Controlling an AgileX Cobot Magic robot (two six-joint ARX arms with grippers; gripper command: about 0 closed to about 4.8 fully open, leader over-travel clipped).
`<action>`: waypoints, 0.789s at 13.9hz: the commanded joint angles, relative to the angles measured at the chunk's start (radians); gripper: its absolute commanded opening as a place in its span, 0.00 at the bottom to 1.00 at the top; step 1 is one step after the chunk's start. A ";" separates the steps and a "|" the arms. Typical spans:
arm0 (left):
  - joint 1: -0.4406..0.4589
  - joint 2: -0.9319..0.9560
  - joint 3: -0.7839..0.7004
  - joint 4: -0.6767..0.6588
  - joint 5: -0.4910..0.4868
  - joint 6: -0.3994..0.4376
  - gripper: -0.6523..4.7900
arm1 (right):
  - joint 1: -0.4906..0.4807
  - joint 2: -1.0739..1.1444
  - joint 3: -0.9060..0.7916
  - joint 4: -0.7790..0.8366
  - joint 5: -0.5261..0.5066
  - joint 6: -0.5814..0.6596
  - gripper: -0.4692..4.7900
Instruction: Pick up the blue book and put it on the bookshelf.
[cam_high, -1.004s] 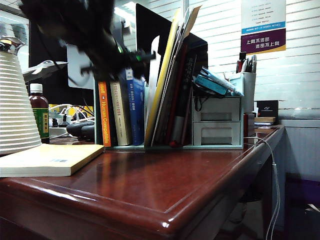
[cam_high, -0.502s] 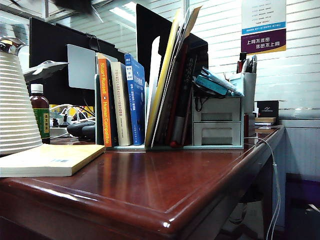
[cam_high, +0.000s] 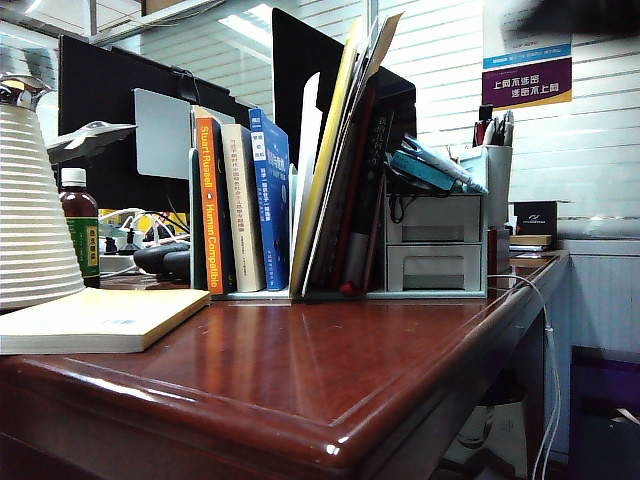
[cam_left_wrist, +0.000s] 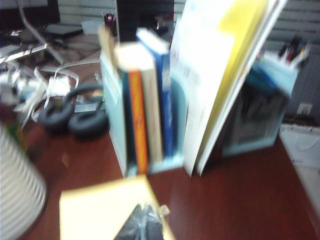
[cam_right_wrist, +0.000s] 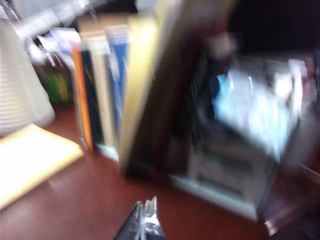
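Exterior view: blue book (cam_high: 272, 200) upright in the bookshelf (cam_high: 250, 294), spine out, between a cream-spined book (cam_high: 241, 208) and a leaning stack of folders (cam_high: 335, 160), toward the far edge of the worktop (cam_high: 330, 370). Orange-spined book (cam_high: 208, 205) at the near-left end of the same row. Pale yellow paperback (cam_high: 95, 318) flat at the near left corner. Grey drawer unit (cam_high: 435, 245) just beside the rack, toward the right edge.

Handling, as judged: thick paperback, moderately heavy, stiff across the spine but flexible across the covers; glossy cover likely slippery. Best purchase across the thickness near the spine, not on the page edges. Now seated between neighbours, upright, apparently stable; task looks done.

Neither arm clearly in the exterior view; only a dark blur at its upper right corner, not identifiable.

Left wrist view: left gripper (cam_left_wrist: 145, 227) above the yellow paperback (cam_left_wrist: 100, 210), well back from the bookshelf (cam_left_wrist: 150, 165), jaws nearly closed, no object clearly visible between them. Blue book (cam_left_wrist: 161, 95) seen standing in the row. Picture blurred.

Right wrist view: right gripper (cam_right_wrist: 146, 222) over bare worktop (cam_right_wrist: 90, 200), well short of the rack, jaws pressed together, empty. Blue book (cam_right_wrist: 117, 82) visible in the row. Heavy blur; fine pose not readable.
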 joint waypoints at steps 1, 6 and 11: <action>0.000 -0.149 -0.141 -0.035 0.022 0.001 0.11 | 0.000 -0.005 -0.105 0.105 0.110 0.035 0.08; 0.000 -0.236 -0.253 -0.014 0.101 -0.005 0.11 | 0.002 -0.006 -0.128 -0.002 0.008 0.121 0.08; 0.001 -0.245 -0.283 0.048 0.002 -0.006 0.11 | 0.002 -0.006 -0.128 -0.006 0.011 0.121 0.08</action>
